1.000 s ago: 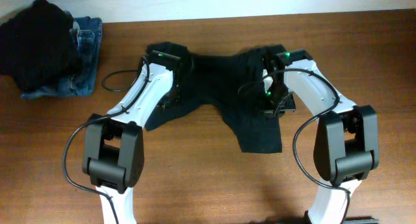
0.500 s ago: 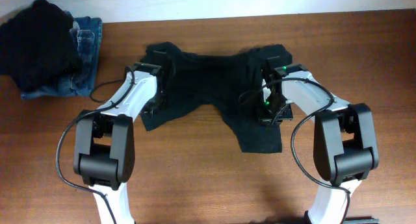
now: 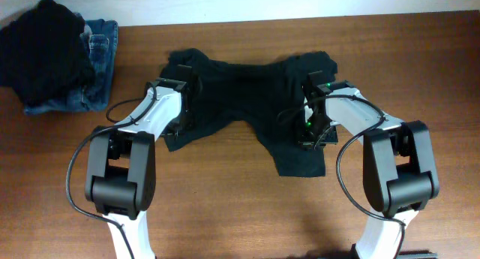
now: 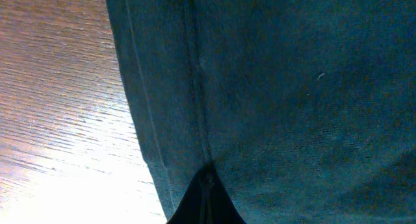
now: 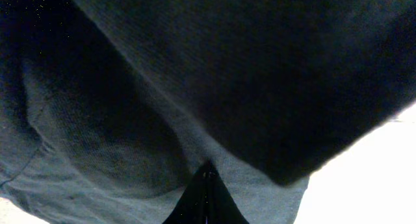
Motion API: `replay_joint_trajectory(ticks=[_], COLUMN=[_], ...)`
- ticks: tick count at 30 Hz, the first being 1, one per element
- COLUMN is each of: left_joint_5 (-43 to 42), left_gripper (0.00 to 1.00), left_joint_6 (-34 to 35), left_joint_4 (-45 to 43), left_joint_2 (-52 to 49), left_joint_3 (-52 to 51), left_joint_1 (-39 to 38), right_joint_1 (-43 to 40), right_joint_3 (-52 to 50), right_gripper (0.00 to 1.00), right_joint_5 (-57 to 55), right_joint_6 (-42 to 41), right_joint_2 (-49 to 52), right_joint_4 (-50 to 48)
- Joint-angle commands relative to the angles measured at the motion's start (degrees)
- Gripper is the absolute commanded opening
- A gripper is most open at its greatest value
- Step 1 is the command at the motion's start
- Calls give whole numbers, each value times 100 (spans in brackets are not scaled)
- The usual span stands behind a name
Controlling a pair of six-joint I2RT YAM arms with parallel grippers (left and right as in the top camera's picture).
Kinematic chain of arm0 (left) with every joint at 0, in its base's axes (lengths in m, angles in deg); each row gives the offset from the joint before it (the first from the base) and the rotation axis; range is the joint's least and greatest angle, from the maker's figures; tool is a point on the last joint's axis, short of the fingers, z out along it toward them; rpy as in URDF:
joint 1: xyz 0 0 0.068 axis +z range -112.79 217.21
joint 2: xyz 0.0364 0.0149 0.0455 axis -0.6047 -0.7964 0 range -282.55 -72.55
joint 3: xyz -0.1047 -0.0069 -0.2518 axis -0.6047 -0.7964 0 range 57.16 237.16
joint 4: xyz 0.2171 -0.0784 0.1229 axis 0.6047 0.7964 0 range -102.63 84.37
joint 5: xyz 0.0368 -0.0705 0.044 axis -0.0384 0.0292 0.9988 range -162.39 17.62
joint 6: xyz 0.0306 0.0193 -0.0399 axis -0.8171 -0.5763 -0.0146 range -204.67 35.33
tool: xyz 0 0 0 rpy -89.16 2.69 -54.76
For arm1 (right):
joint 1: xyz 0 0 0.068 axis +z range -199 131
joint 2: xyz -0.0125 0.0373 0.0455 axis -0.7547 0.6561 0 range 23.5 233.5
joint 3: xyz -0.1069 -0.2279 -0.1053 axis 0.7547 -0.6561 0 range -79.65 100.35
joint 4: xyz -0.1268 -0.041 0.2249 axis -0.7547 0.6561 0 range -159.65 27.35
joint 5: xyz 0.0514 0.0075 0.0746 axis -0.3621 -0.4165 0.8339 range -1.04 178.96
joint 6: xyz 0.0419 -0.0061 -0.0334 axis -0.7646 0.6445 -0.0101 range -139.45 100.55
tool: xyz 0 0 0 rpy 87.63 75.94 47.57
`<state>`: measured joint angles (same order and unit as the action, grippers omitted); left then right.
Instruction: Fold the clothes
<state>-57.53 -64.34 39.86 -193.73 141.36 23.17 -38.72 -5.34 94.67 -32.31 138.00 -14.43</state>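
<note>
Overhead, soft even light falls on the T-shirt (image 3: pixel 247 94), which is so dark that its folds barely read. In the left wrist view, glare whitens the wooden table (image 4: pixel 52 87) left of the T-shirt. In the right wrist view the cloth is dim and soft-focused, and the area right of it is blown out.

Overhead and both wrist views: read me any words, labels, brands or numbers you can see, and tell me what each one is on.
None can be read.
T-shirt: plain dark cloth, with no print or tag showing in any view.
Jeans: too small to show whether there is a label.
Black bundle on the jeans: no markings visible.
Table: bare wood grain only.
</note>
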Motion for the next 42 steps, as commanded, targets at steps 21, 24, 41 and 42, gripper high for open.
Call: replay_joint_trajectory(ticks=[21,24,41,42], left_joint_5=[-1104,-1108,-1226,-1207], left_gripper=[1,1,1,1], left_joint_6=[-74,-72,-72,-72], left_joint_4=[1687,1858,2260,2234], left_joint_2=[-74,-74,-72,-66], left_joint_3=[-435,-435,-433,-433], left_joint_1=[118,186,238,238], right_joint_1=[-675,-1088,-2465,-2444], right_joint_3=[-306,-306,-306,-306], right_gripper=[4,7,7,7], right_joint_5=[-35,-31,-33,-33], right_joint_6=[-1648,-1956,-2061,-2022], right_joint_2=[68,68,63,61], right_joint_4=[516,756,1316,1318])
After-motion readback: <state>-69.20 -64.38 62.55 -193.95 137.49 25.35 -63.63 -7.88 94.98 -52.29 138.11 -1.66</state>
